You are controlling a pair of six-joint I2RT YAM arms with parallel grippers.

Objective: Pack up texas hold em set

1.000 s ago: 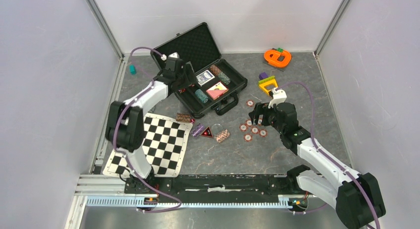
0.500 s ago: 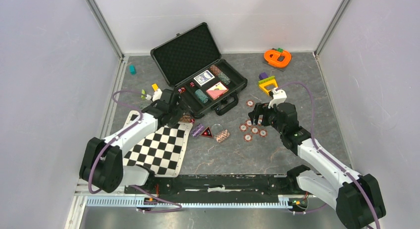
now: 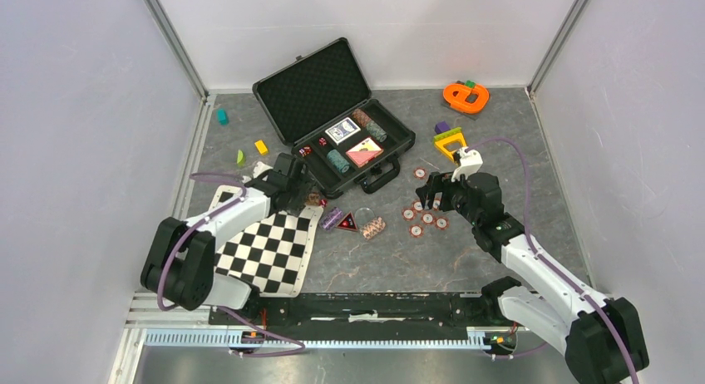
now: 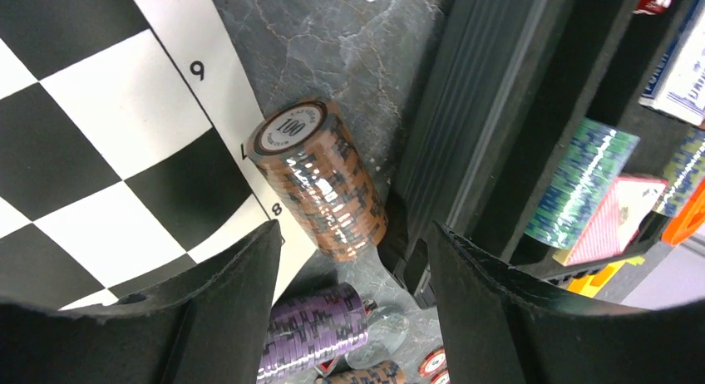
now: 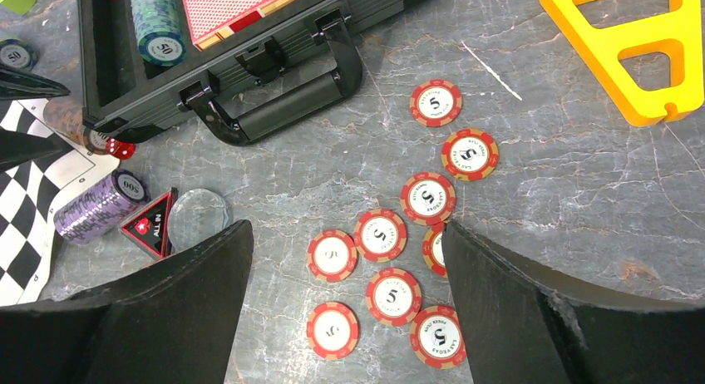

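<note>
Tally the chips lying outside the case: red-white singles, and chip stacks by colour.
Red-white single chips: 9 (one partly hidden behind a finger)
Brown stack: 1
Purple stack: 1
Pinkish-brown stack: 1
Dark stack: 1
Total: 13 (9 singles, 4 stacks)

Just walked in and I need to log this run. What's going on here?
Two robot arms are packing poker gear into the open black case. The left pincer hangs open over a brown chip stack lying on its side at the edge of the checkered mat, beside the case. The right pincer hangs open above loose red-white chips. Neither holds anything, and a purple stack also lies outside the case.
</note>
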